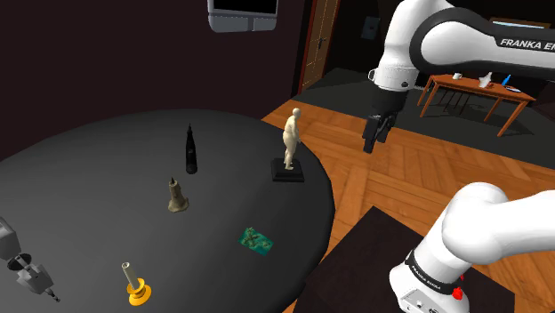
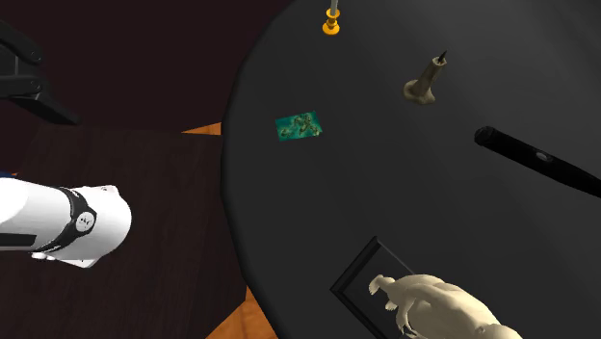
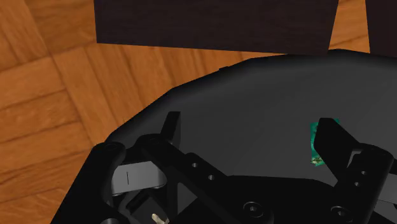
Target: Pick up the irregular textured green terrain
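My end effector (image 1: 372, 142) is released, fingers (image 3: 334, 140) apart. It hangs high over the round dark surface (image 1: 107, 169), near its rim. The green terrain (image 1: 256, 239) lies flat near the surface's rim on the side of the stand (image 1: 374, 240), well apart from me. Wrist view has it partly behind one finger. Farther in: tan finial (image 1: 177, 196), black cone (image 1: 190, 149), beige figurine (image 1: 290, 142) on a black base. Shoulder view adds the room's far end, with a brown wooden table (image 1: 471, 89). Second exterior view looks down on the terrain, mottled green.
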You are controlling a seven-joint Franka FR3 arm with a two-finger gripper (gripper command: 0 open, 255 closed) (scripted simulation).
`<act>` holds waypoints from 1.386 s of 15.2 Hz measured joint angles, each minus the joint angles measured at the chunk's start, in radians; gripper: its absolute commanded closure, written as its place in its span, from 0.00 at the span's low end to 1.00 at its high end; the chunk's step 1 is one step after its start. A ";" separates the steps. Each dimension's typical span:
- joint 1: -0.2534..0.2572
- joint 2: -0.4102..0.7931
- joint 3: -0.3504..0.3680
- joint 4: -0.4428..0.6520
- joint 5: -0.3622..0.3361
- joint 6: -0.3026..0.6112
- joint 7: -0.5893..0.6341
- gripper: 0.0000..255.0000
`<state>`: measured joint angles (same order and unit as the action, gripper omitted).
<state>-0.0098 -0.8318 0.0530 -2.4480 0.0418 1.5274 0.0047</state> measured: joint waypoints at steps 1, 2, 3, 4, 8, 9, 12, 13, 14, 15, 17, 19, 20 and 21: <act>0.000 0.000 0.000 0.000 0.000 0.000 0.000 0.00; 0.005 0.009 -0.003 -0.010 0.000 0.020 -0.014 0.00; 0.014 0.027 -0.007 -0.018 0.000 0.049 -0.036 0.00; 0.025 0.039 -0.010 -0.036 0.003 0.084 -0.059 0.00; 0.072 0.128 -0.029 -0.083 0.011 0.240 -0.174 0.00; 0.085 0.157 -0.031 -0.088 0.015 0.278 -0.201 0.00; 0.120 0.250 -0.047 -0.095 0.025 0.393 -0.297 0.00; 0.133 0.280 -0.050 -0.105 0.030 0.436 -0.329 0.00; 0.145 0.308 -0.056 -0.109 0.035 0.473 -0.362 0.00; 0.158 0.328 -0.059 -0.118 0.042 0.507 -0.394 0.00; 0.186 0.412 -0.063 -0.102 0.059 0.582 -0.458 0.00; 0.216 0.489 -0.063 -0.084 0.080 0.651 -0.519 0.00; 0.228 0.516 -0.065 -0.084 0.090 0.681 -0.554 0.00; 0.242 0.553 -0.065 -0.078 0.102 0.715 -0.588 0.00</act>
<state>0.2323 -0.2791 -0.0121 -2.5257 0.1442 2.2424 -0.5838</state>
